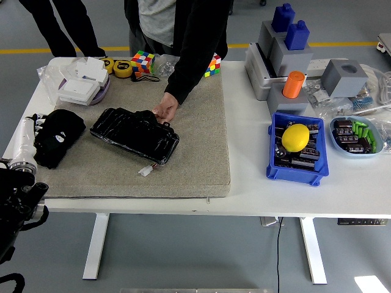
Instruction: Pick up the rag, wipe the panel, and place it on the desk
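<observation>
Left hand: the hand sits at the desk's left edge, its white forearm running back toward the robot; the fingers are mostly hidden under the cloth, so whether they clasp it or have let go cannot be told.
Right hand: out of the picture.
Rag: the black rag lies bunched right against the hand, on the left rim of the grey mat, away from the panel.
Panel: the glossy black panel lies on the mat just beyond the rag, on the side away from the hand; a person's hand rests on its far corner.
Stage: judged from this, the wiping looks finished and the rag is being set down.
Risk, snagging: if cloth clings to the fingers on withdrawal, the rag could drag off the desk edge, which is close behind the hand.
Risk, placement: the rag rests on the mat's rim rather than bare desk, so it may slump.
</observation>
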You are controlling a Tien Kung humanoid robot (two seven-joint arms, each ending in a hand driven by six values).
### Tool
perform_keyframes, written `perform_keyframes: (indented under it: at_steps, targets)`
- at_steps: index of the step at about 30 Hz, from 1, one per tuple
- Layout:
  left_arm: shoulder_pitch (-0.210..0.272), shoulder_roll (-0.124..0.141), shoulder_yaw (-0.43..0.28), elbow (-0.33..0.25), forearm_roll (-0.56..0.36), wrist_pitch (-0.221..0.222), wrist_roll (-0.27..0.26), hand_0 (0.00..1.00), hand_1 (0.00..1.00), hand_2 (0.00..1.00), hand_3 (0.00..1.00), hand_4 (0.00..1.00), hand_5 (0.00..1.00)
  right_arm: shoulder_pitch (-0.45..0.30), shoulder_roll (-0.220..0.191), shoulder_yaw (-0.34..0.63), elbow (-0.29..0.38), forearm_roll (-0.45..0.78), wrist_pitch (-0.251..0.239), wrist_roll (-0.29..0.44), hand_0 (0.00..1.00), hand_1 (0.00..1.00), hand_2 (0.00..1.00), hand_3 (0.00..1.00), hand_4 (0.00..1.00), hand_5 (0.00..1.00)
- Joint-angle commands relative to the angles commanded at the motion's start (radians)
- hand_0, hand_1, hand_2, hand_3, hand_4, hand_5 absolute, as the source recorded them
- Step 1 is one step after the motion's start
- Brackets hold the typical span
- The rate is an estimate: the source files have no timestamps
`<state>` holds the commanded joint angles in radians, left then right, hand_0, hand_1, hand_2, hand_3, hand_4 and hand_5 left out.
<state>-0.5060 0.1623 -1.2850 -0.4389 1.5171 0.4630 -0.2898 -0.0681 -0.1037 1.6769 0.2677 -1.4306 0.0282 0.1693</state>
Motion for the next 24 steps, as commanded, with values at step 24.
perform_keyframes:
  at_steps: [24]
  targets:
    - [0.198, 0.015, -0.077, -0.449, -0.223, -0.044, -0.077, 0.668, 0.807, 0.855, 0.863, 0.998, 0.347, -0.002, 0.001, 0.003, -0.001, -0.006, 0.003, 0.000, 0.543, 0.563, 0.492, 0.522, 0.896, 0.362]
